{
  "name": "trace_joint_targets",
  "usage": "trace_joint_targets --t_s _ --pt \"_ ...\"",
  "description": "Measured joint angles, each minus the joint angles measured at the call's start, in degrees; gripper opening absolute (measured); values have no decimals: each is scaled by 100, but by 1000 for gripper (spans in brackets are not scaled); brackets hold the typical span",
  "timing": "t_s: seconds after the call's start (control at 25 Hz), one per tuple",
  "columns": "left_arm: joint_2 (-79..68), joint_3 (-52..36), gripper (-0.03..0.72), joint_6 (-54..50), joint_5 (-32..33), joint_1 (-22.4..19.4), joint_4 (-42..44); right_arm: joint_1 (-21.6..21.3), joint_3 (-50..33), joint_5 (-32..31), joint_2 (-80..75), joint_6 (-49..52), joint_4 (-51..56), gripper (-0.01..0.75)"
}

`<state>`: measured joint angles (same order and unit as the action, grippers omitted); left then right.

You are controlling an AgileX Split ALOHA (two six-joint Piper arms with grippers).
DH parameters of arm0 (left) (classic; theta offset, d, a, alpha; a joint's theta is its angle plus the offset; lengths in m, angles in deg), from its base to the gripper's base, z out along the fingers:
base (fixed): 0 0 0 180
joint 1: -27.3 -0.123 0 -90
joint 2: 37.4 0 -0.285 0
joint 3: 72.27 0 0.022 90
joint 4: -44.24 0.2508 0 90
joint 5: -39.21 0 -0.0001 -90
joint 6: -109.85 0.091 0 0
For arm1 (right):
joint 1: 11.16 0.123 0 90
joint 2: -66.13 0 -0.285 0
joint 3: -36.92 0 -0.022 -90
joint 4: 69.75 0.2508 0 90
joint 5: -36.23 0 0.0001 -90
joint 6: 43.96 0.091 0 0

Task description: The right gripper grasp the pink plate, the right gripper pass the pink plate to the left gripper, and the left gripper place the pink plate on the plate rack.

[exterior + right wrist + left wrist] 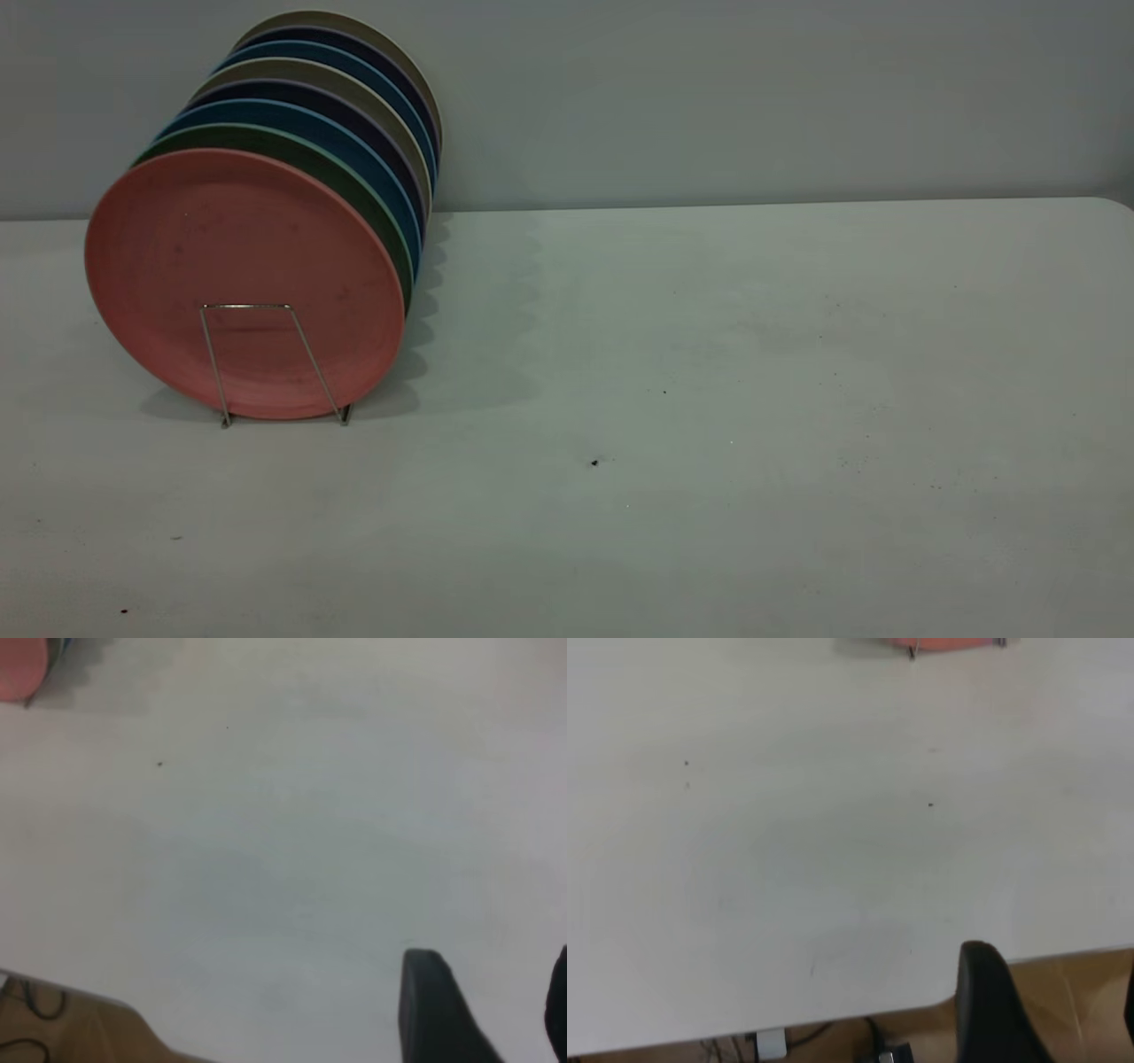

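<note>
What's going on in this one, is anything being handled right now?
Nothing is being handled. The pink plate already stands upright at the front of the plate rack, ahead of a row of darker plates, at the table's left side. Neither arm shows in the exterior view. The left gripper hangs near the table's edge and the right gripper over bare tabletop, both far from the rack, jaws open and empty.

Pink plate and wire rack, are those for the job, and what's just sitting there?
For the job: pink plate, standing in the wire rack; left pincer; right pincer.
Just there: green plate, blue plates, table.
</note>
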<state>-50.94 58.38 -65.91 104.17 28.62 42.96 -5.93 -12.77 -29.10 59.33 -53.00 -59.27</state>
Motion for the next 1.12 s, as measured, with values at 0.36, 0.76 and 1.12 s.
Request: trace_joint_targets --t_s 0.36,0.76,1.12 --pt "21 0 406 -30 -1 0 5 0 0 0 0 6 -10 289" --pt "623 0 406 -30 -1 -286 5 46 0 0 0 6 -10 245" --pt "701 0 406 -35 4 -258 5 46 0 0 0 6 -10 243"
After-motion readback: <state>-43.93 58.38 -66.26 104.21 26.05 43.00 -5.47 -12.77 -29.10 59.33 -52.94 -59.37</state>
